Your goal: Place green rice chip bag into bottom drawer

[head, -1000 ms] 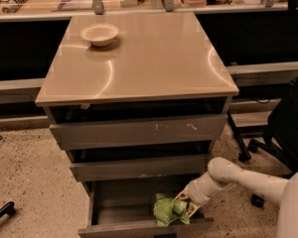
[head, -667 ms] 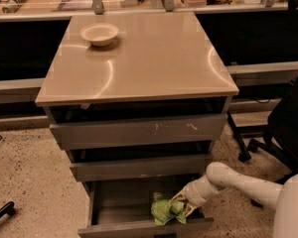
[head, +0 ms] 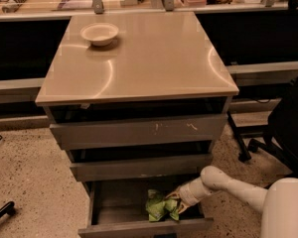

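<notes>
The green rice chip bag, crumpled and lime green, lies inside the open bottom drawer, right of its middle. My gripper comes in from the right on a white arm and sits at the bag's right edge, low in the drawer, its fingers around that edge. The drawer is pulled out, with a dark interior and a grey front at the frame's lower edge.
A white bowl stands at the back left of the beige cabinet top. The scratched top drawer and middle drawer are slightly ajar above. A black office chair stands to the right. A dark object lies on the floor at left.
The arm has pushed a little further left into the drawer, and the bag has shifted slightly left with it.
</notes>
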